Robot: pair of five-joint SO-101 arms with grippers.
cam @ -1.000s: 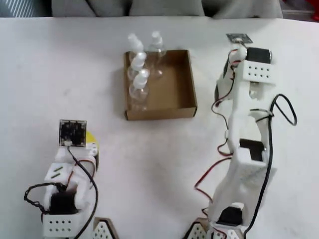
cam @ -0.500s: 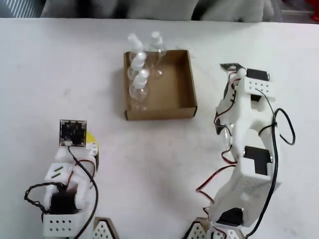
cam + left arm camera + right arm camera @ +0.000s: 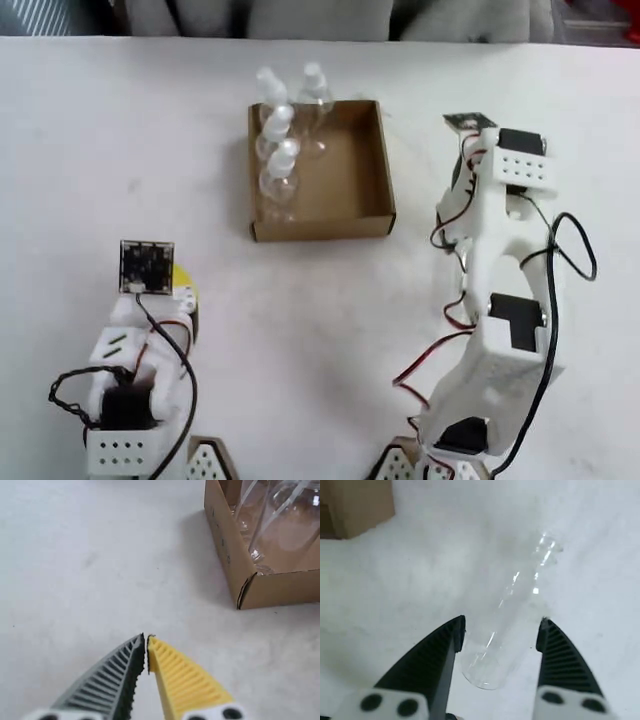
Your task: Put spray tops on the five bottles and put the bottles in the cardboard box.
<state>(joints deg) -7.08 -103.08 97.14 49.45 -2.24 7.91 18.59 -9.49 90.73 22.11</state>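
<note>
White tabletop (image 3: 100, 150) beneath brown cardboard box (image 3: 320, 228)

- No text, number, label or sign is legible in any view.
- Cardboard box (image 3: 227, 550), outer wall, out past the tips of the left claw (image 3: 146, 640): a few small dark specks, too small to tell whether they are print.
</note>
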